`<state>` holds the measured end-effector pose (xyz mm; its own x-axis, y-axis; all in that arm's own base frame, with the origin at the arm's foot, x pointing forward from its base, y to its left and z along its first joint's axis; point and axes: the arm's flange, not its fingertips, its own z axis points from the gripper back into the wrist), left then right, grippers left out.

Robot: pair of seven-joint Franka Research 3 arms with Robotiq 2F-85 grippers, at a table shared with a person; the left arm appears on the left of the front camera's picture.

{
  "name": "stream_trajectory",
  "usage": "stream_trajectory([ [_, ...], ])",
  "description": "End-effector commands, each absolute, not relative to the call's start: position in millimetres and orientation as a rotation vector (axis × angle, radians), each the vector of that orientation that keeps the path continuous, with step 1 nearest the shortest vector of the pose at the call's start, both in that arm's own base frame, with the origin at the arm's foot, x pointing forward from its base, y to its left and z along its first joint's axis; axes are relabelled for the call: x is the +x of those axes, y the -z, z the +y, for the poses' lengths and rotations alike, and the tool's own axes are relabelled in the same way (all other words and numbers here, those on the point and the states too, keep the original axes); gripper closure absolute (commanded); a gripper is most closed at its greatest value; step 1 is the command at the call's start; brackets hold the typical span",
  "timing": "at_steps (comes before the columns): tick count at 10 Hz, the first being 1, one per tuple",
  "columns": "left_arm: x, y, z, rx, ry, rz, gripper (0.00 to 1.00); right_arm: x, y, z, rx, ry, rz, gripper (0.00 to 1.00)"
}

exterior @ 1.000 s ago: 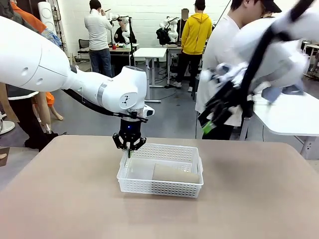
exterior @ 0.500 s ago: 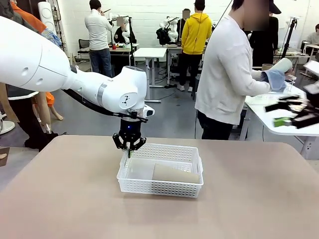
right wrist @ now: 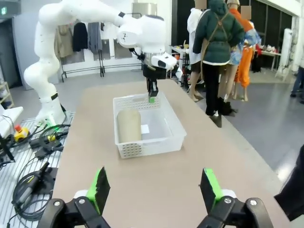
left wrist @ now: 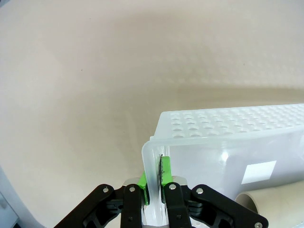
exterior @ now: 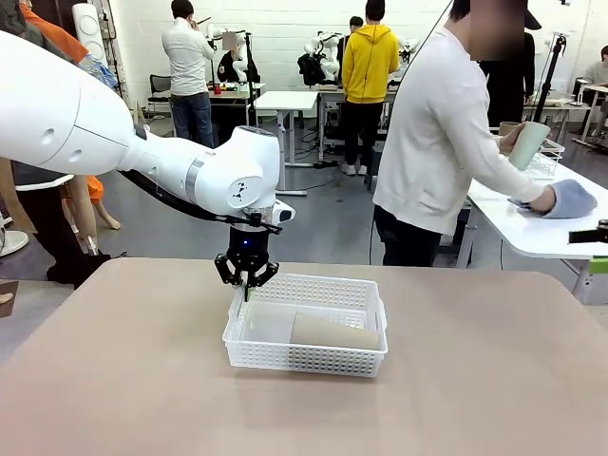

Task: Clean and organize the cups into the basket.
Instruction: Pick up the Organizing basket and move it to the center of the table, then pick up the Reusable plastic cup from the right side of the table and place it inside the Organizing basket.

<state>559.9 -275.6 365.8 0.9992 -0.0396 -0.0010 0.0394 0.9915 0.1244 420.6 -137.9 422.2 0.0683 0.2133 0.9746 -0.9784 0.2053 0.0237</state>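
The left gripper (exterior: 247, 275) is seen clamped on the far-left corner rim of the white basket (exterior: 306, 356); in the left wrist view the thin wall is pinched between the green pads (left wrist: 142, 183); the basket is set near the middle of the tan table (exterior: 114, 380); one tan cup (exterior: 332, 332) is laid on its side inside the basket, towards its right-hand end in the front view; the right gripper (right wrist: 154, 183) is held well apart from the basket, its fingers spread wide with nothing between them; a mint-green cup (exterior: 525, 144) is gripped in the person's hand (exterior: 506, 141) above a neighbouring white table (exterior: 532, 233); a blue-grey cloth (exterior: 572, 199) is pressed onto that table by the other hand (exterior: 543, 200).
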Motion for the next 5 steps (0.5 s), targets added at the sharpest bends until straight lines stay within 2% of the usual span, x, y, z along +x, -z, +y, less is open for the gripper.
stream_trajectory([
  [1, 560.3, -365.6, -274.8, 0.136, 0.043, -0.007, 1.0, 425.7, -406.9, -135.6, 0.944, -1.13, -1.06, 0.0],
  [3, 560.3, -365.6, -274.8, 0.136, 0.043, -0.007, 1.0, 424.3, -412.1, -130.5, 0.894, -1.128, -1.055, 0.0],
  [5, 560.3, -365.6, -274.8, 0.136, 0.043, -0.007, 1.0, 424.9, -402.2, -136.2, 0.95, -1.105, -1.069, 0.0],
])
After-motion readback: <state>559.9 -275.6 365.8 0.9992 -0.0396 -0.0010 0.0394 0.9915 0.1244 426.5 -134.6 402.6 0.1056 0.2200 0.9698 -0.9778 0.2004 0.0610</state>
